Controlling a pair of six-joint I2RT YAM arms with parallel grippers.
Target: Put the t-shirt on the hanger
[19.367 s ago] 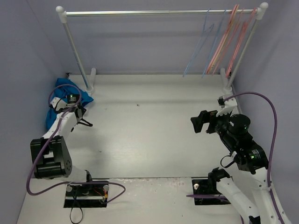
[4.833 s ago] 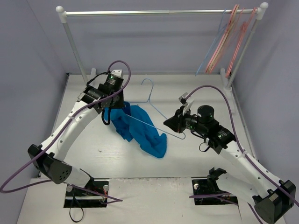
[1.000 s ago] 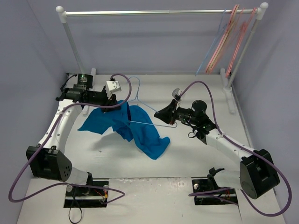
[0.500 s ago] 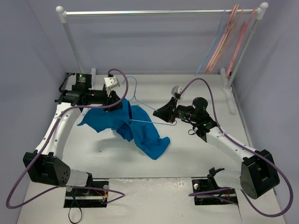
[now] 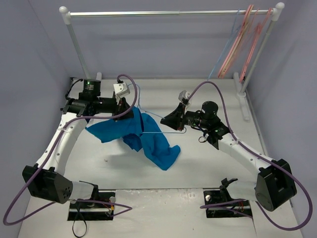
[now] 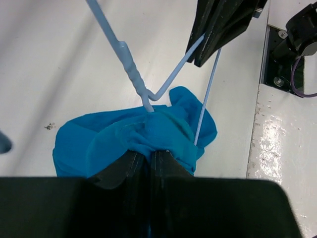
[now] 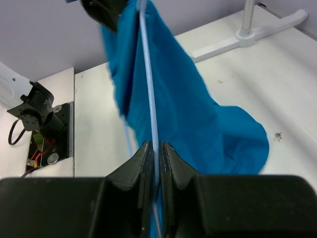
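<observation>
Blue t-shirt hangs bunched at the hanger's neck; my left gripper pinches its fabric, my right gripper clamps the hanger's corner; I'd slide fabric over 1 shoulder slowly, keeping it level.

The t-shirt is soft, matt blue cloth that bunches in loose folds, while the hanger is thin, smooth pale-blue wire, twisted at its neck. The table is matt white with a few dark specks, its near strip shines glossy white, and the rail is shiny bare metal.
</observation>
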